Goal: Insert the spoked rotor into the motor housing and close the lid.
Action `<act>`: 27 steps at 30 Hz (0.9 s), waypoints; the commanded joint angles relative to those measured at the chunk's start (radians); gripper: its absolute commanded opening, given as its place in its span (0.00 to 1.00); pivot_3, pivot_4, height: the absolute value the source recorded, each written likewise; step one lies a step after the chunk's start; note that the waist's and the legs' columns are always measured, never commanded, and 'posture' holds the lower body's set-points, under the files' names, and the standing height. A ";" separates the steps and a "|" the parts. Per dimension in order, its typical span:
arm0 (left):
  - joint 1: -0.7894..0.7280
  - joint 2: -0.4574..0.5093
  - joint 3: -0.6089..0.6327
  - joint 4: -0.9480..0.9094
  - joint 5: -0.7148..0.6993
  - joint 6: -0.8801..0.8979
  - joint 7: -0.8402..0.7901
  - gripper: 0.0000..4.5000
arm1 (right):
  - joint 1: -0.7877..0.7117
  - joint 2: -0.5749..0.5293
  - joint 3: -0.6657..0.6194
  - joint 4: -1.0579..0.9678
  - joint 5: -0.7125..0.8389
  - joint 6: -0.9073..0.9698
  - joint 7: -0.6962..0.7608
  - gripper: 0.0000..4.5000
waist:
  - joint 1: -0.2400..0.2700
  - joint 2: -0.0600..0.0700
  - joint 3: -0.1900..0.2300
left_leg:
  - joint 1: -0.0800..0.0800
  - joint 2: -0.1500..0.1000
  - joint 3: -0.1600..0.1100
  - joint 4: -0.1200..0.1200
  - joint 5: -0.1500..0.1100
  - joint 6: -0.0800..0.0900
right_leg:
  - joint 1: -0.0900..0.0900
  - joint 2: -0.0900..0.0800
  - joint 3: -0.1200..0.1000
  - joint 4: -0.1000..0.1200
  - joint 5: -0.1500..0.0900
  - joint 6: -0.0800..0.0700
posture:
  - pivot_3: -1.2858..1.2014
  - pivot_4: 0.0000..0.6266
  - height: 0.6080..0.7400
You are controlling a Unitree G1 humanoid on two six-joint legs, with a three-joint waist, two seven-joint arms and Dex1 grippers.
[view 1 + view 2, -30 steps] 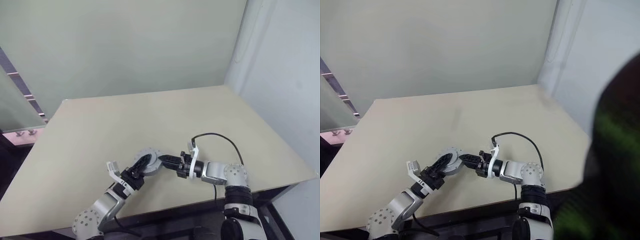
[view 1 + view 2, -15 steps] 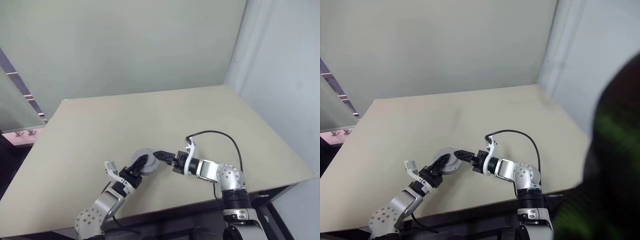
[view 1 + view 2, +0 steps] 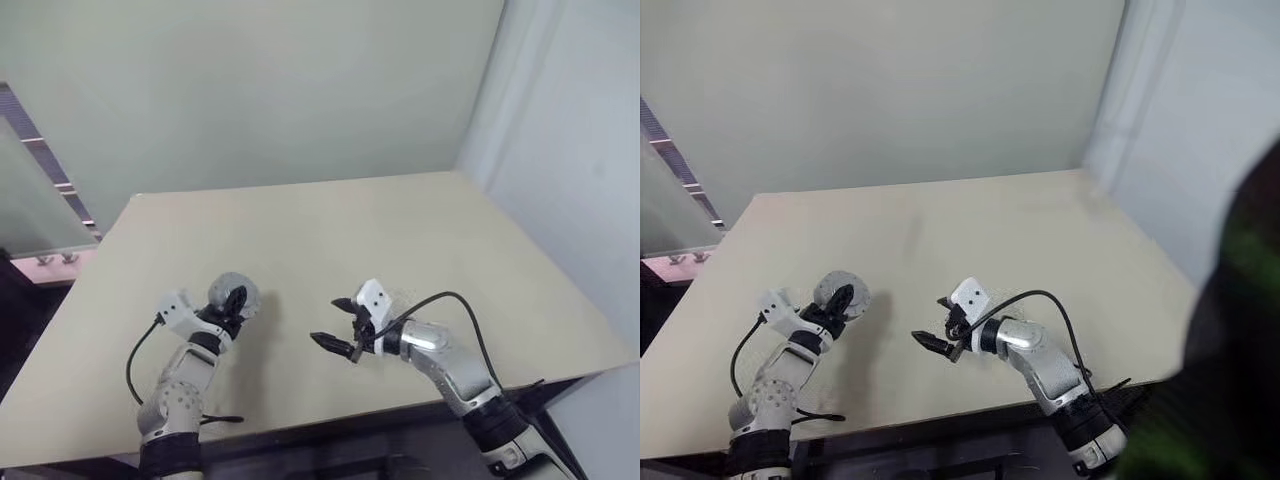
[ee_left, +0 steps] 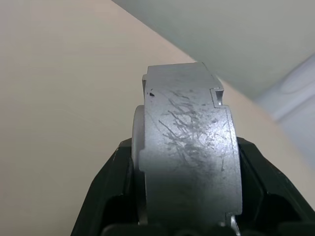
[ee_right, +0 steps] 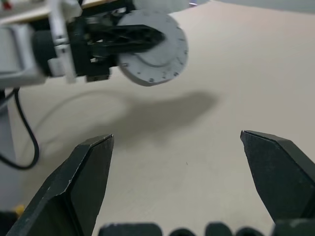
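Left claw [image 3: 236, 303] is seen clenched on the motor housing [image 3: 229, 294], raised edge-up over the worktop [image 3: 330, 230] at lower left of frame. Right claw [image 3: 338, 325] is spread wide and empty at lower centre, well apart, pointed toward the housing

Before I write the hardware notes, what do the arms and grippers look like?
Both arms are silver-grey metal with rounded joints. The left gripper and right gripper each have two black pointed fingers behind a white wrist bracket. A black cable loops off each forearm.
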 commanded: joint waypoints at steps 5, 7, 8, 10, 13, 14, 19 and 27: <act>-0.062 0.026 0.000 0.044 0.094 -0.094 -0.031 0.45 | 0.000 0.005 -0.001 0.007 -0.051 -0.077 0.023 1.00 | 0.013 -0.003 -0.001 | 0.000 -0.001 0.000 0.001 0.000 0.000 | 0.000 -0.001 0.000 0.000 0.001 -0.001 | 0.52 0.00 1.00; -0.069 0.031 0.001 0.079 0.121 -0.104 -0.022 0.45 | 0.000 0.006 -0.002 0.006 -0.059 -0.076 0.023 1.00 | 0.021 -0.004 -0.001 | 0.000 -0.001 0.000 0.001 0.000 0.000 | 0.000 -0.001 0.000 0.000 0.001 -0.001 | 0.52 0.00 1.00; -0.073 0.035 0.001 0.096 0.136 -0.109 -0.017 0.45 | -0.001 0.006 -0.002 0.006 -0.063 -0.075 0.023 1.00 | 0.021 -0.004 -0.001 | 0.000 -0.001 0.000 0.001 0.000 0.000 | 0.001 -0.001 0.000 0.000 0.001 -0.001 | 0.52 0.00 1.00; -0.078 0.041 -0.001 0.124 0.165 -0.120 -0.011 0.45 | -0.002 0.007 -0.003 0.008 -0.070 -0.075 0.023 1.00 | 0.021 -0.004 -0.001 | 0.001 -0.001 0.000 0.001 0.000 0.000 | 0.001 -0.001 0.000 0.000 0.002 -0.001 | 0.52 0.00 1.00; -0.090 0.051 0.002 0.175 0.203 -0.148 0.000 0.45 | -0.002 0.011 -0.004 0.010 -0.078 -0.074 0.023 1.00 | 0.021 -0.004 -0.001 | 0.001 -0.001 0.000 0.001 0.000 0.000 | 0.001 -0.001 0.000 0.001 0.002 -0.002 | 0.52 0.00 1.00; -0.094 0.055 0.002 0.190 0.216 -0.157 0.005 0.45 | -0.003 0.012 -0.004 0.011 -0.080 -0.073 0.023 1.00 | 0.022 -0.004 -0.001 | 0.001 -0.001 0.000 0.001 0.000 0.000 | 0.001 -0.001 0.000 0.001 0.003 -0.002 | 0.52 0.00 1.00; -0.111 0.088 0.001 0.301 0.289 -0.207 0.037 0.83 | -0.005 0.014 -0.007 0.013 -0.088 -0.071 0.019 1.00 | 0.021 -0.005 -0.001 | 0.002 -0.001 -0.001 0.002 0.001 -0.001 | 0.002 -0.001 0.000 0.001 0.004 -0.002 | 0.52 0.00 1.00; -0.117 0.105 0.025 0.366 0.348 -0.298 0.105 0.99 | -0.008 0.018 -0.008 0.022 -0.104 -0.073 0.019 1.00 | 0.022 -0.006 -0.002 | 0.003 -0.001 -0.001 0.003 0.001 -0.001 | 0.004 -0.001 -0.001 0.001 0.005 -0.002 | 0.52 0.00 1.00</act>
